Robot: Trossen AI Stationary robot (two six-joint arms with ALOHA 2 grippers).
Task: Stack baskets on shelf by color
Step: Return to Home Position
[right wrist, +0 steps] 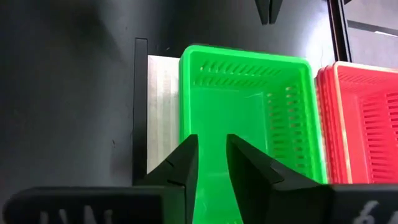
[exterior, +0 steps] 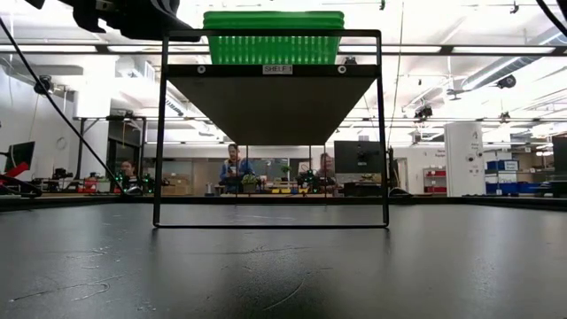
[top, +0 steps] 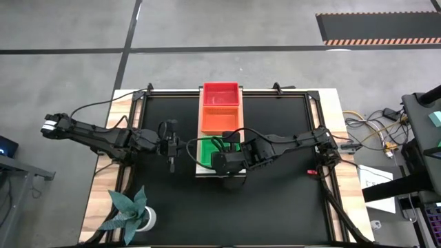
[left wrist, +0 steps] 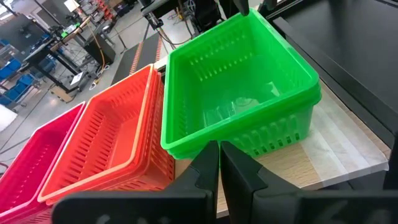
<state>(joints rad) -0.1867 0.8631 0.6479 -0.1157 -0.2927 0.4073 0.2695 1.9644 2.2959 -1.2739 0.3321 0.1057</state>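
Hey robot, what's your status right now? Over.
Left pincer shut, empty, beside shelf. Right pincer open above green baskets. Orange baskets, pink baskets alongside. Nothing blocking.

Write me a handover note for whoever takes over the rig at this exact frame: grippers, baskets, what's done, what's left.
Left gripper: shut, empty, beside the shelf, facing the green baskets.
Right gripper: open, empty, above one end of the green baskets.
Baskets: all on the shelf in a row by colour. The pink baskets are at the far end, the orange baskets in the middle, the green ones at the end by the grippers. None lies loose on the table.
Done: sorting and stacking look complete.
Left: probably just drawing both arms back to rest.
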